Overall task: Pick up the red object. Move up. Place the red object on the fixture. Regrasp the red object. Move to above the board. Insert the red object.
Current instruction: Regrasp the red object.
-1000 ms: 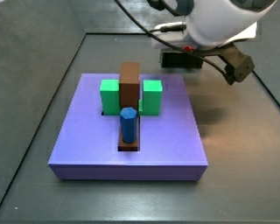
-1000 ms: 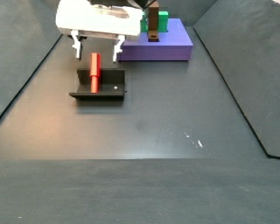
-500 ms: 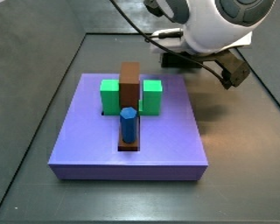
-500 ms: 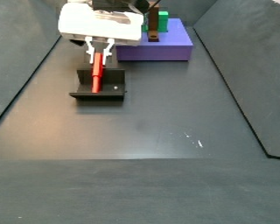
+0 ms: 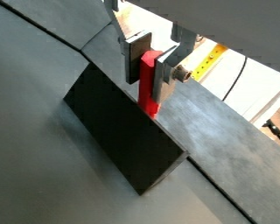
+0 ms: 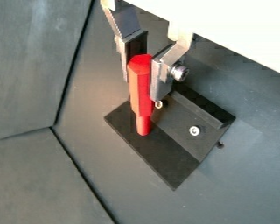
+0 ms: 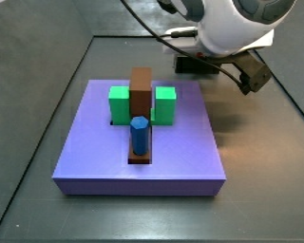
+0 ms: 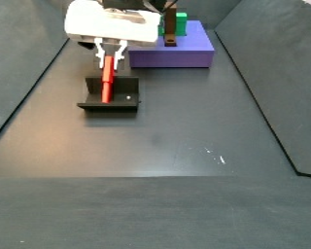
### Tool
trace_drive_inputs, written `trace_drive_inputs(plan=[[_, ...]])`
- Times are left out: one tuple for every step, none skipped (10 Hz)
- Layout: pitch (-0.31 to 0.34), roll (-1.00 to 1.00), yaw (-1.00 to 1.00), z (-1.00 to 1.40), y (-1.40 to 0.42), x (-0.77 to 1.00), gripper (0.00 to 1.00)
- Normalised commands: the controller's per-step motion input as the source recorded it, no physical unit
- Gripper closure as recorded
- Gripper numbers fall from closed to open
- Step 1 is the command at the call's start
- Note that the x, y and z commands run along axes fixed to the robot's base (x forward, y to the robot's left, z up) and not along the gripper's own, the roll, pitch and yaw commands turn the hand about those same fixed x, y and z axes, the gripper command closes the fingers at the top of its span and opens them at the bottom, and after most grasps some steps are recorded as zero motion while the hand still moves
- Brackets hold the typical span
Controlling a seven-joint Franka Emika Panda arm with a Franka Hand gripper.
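Fingers [image 6: 163,66] of the gripper [image 6: 146,63] clamp the red object [image 6: 140,92] standing on the fixture [image 6: 184,140]: regrasp underway; board [image 8: 185,53] insertion remains.

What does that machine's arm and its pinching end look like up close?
The arm is a rounded, glossy white shell with black cables. Its tool, above the dark bracket, has two flat silver plates with dark pads, screws showing, under a white boxy body.
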Motion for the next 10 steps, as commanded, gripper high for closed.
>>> trace_drive_inputs(plan=[[0.0,0.0,0.0,0.0,0.0,0.0,1.0],[0.0,0.0,0.0,0.0,0.0,0.0,1.0],[0.0,0.0,0.0,0.0,0.0,0.0,1.0],[0.0,0.0,0.0,0.0,0.0,0.0,1.0],[0.0,0.0,0.0,0.0,0.0,0.0,1.0],[0.0,0.0,0.0,0.0,0.0,0.0,1.0],[0.0,0.0,0.0,0.0,0.0,0.0,1.0],[0.0,0.0,0.0,0.0,0.0,0.0,1.0],[0.0,0.0,0.0,0.0,0.0,0.0,1.0],[0.0,0.0,0.0,0.0,0.0,0.0,1.0]])
